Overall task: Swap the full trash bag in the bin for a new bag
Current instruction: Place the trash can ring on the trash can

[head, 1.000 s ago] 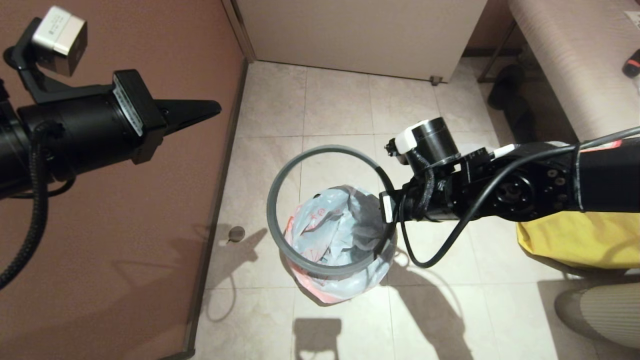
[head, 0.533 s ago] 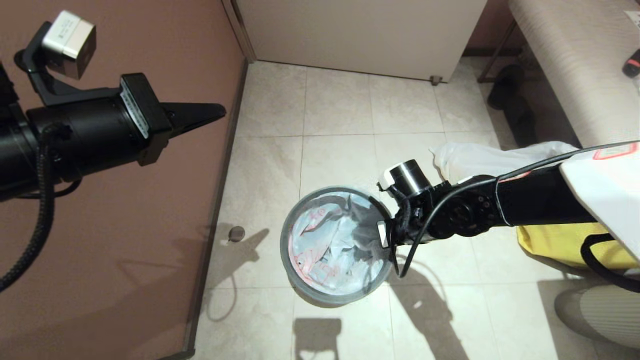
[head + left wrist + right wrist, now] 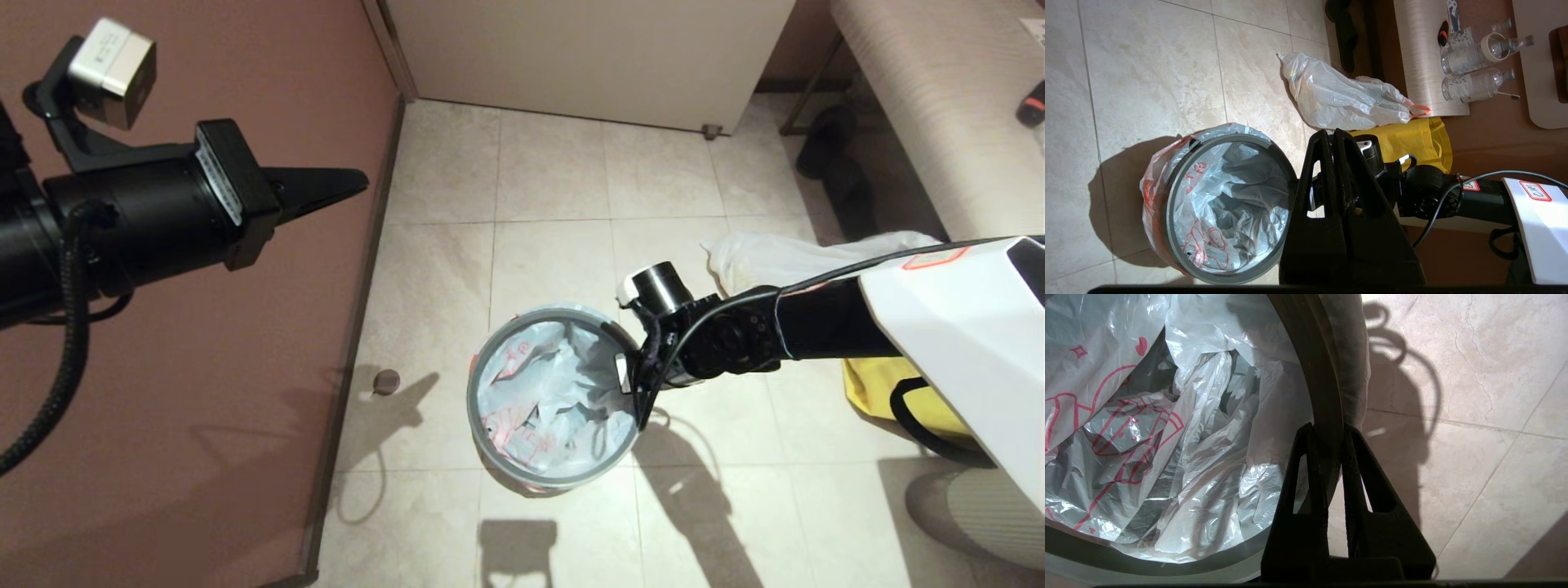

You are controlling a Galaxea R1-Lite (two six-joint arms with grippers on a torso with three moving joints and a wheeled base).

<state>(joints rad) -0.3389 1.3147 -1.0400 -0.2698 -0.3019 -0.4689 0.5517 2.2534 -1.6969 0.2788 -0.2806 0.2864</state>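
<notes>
- At floor centre I see the bin (image 3: 522, 482) with the new bag (image 3: 539, 400) lining it, printed edges folded out over the wall.
- My right pincer (image 3: 1327, 430) is clenched on the grey hoop (image 3: 490, 367) at the bin's 3 o'clock edge; the hoop sits over the bag on the bin's mouth.
- The full trash bag (image 3: 1339, 96) lies on the floor tiles at about 2 o'clock from the bin, touching a yellow bag (image 3: 1412, 136).
- My left pincer (image 3: 326, 181) hangs closed and empty at 10 o'clock, beside the brown wall (image 3: 204, 425).
</notes>
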